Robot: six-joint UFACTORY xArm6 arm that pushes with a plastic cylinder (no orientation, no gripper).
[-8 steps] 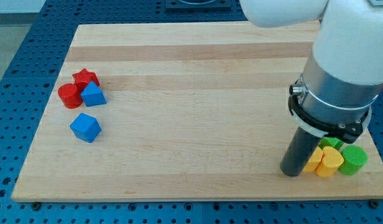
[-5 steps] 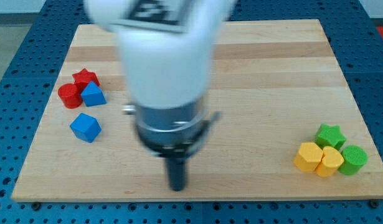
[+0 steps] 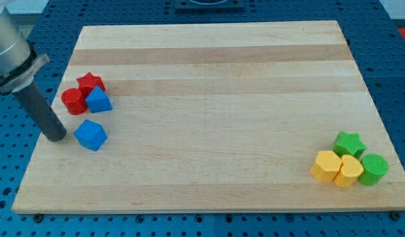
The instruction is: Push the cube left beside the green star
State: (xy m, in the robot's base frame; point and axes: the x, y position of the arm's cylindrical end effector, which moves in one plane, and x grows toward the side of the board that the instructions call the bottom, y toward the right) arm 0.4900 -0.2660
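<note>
A blue cube lies on the wooden board near the view's left edge. My tip rests on the board just left of the cube, a small gap apart. The green star sits at the view's far right, in a cluster with other blocks. The rod rises from the tip toward the view's upper left.
A red star, a red cylinder and a blue triangular block cluster above the cube. Beside the green star are two yellow blocks and a green cylinder. The board's left edge is close to my tip.
My tip has swept from the board's right, beside the yellow blocks, across the bottom middle to the left of the blue cube. No block has moved.
</note>
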